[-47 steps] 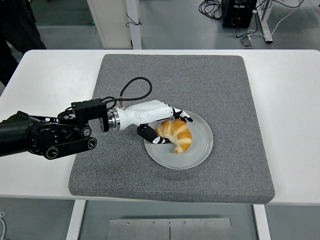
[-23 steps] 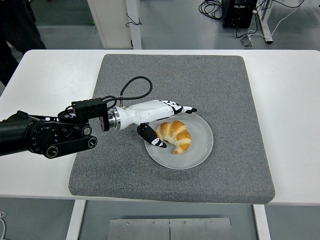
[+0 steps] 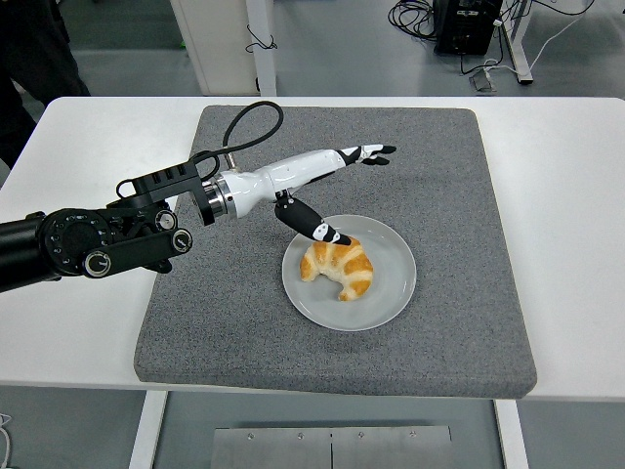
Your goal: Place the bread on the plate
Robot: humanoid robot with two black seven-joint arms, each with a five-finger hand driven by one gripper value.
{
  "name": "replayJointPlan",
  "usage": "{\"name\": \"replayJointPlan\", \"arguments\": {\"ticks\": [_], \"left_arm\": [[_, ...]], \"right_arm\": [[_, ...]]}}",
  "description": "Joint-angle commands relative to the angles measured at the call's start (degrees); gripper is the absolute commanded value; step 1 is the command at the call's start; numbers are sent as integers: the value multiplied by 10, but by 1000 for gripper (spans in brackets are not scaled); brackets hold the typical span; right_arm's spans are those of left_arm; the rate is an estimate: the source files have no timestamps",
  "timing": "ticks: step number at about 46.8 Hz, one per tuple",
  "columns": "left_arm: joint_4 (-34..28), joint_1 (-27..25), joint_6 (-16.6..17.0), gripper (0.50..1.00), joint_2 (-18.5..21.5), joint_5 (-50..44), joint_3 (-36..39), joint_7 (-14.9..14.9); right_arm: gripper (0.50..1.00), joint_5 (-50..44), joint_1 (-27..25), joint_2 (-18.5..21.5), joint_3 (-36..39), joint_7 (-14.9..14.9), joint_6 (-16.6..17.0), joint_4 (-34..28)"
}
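Note:
A golden croissant [image 3: 338,269] lies on the round grey plate [image 3: 389,288], left of the plate's centre. My left hand [image 3: 347,191] hangs above and behind the plate, open, with its fingers [image 3: 371,153] stretched out toward the far right and its thumb [image 3: 314,227] pointing down over the croissant's back edge. It holds nothing. The black left arm [image 3: 88,244] comes in from the left edge. The right arm is out of view.
The plate rests on a dark grey mat [image 3: 439,176] that covers the middle of the white table [image 3: 566,176]. A black cable [image 3: 249,127] loops up from the wrist. A person's dark clothing [image 3: 29,49] shows at the top left.
The left hand let go of the croissant, spread its fingers and rose up and back from the plate. The croissant stayed on the plate.

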Motion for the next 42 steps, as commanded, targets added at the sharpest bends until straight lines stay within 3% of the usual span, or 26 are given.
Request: {"name": "replayJointPlan", "arguments": {"ticks": [1,9,18,24,42], "left_arm": [[3,1,1,966,1,-53,-13,0],[3,4,4,968,27,-154,-50,1],[15,43,19,968,39,-188,-135,10],[57,64,46,968,31,-191,-155,12],[168,101,42,968,-12,-347,-224,7]], "right_arm": [[1000,0,0,0,1,0,0,0],[1000,0,0,0,0,0,0,0],[1000,0,0,0,0,0,0,0],[1000,0,0,0,0,0,0,0],[1000,0,0,0,0,0,0,0]]}}
